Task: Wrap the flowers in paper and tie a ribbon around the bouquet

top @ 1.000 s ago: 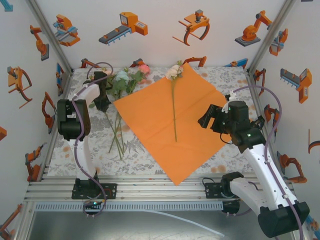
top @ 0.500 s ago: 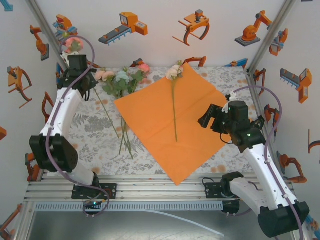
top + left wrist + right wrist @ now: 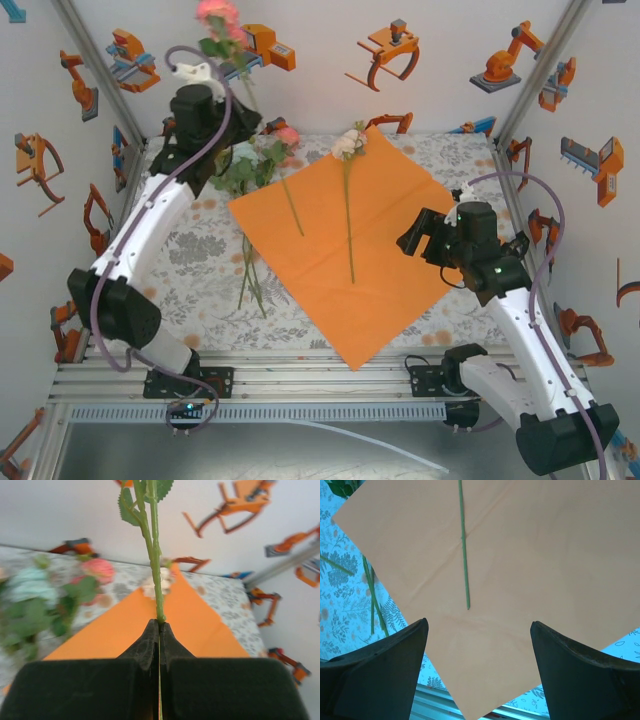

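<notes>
**Left arm holds one rose aloft; right arm waits over the paper**

The left gripper [image 3: 159, 624] is pinched tight on the green stem of a pink rose [image 3: 214, 12], jaws pressed together with only the stem between them. The arm is raised above the far-left corner of the table [image 3: 185, 250]. The rose's head stands high against the back wall, and the lower end of its stem slants down over the left part of the paper [image 3: 400, 220].

The paper lies flat as an orange diamond at the middle of the table, one corner toward the far edge and the opposite corner reaching the near edge. A white rose [image 3: 348, 143] lies on it, head at the far corner, stem running straight toward the centre.

The rest of the flowers [image 3: 245, 165] lie on the tablecloth just beside the paper's left corner, stems pointing toward the near edge.

The right gripper [image 3: 478, 625] hangs over the paper's right part, jaws spread wide, holding nothing.
</notes>
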Robot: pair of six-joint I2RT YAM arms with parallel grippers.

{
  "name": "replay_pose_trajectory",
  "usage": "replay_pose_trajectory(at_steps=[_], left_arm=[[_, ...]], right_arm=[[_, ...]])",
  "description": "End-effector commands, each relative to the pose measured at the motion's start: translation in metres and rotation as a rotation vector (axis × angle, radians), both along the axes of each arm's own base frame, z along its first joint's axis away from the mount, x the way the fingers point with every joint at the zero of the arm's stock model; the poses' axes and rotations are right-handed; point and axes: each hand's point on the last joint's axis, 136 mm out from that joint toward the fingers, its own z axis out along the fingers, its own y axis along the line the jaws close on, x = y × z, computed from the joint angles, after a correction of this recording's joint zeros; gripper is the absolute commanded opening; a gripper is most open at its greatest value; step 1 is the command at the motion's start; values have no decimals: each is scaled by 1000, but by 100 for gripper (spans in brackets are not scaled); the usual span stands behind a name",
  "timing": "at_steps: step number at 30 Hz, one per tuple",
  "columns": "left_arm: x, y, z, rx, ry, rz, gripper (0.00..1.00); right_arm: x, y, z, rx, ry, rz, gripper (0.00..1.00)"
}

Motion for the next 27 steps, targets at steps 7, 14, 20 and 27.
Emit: replay_pose_trajectory(at_steps=[7,14,20,27], left_arm=[[43,-105,-57,-139,104,-199,0],[57,-155,-155,-62,285,-276,0],[68,-166,-220,-68,396,-258,0],[72,-173,-277,-35,487,-265,0]], right_arm=[[-13,-7,2,-7,-15,-26,76],[-13,-7,-3,-8,-1,-25,76],[-14,-7,-5,-10,5,-24,76],[-15,-8,-6,-12,8,-25,76]])
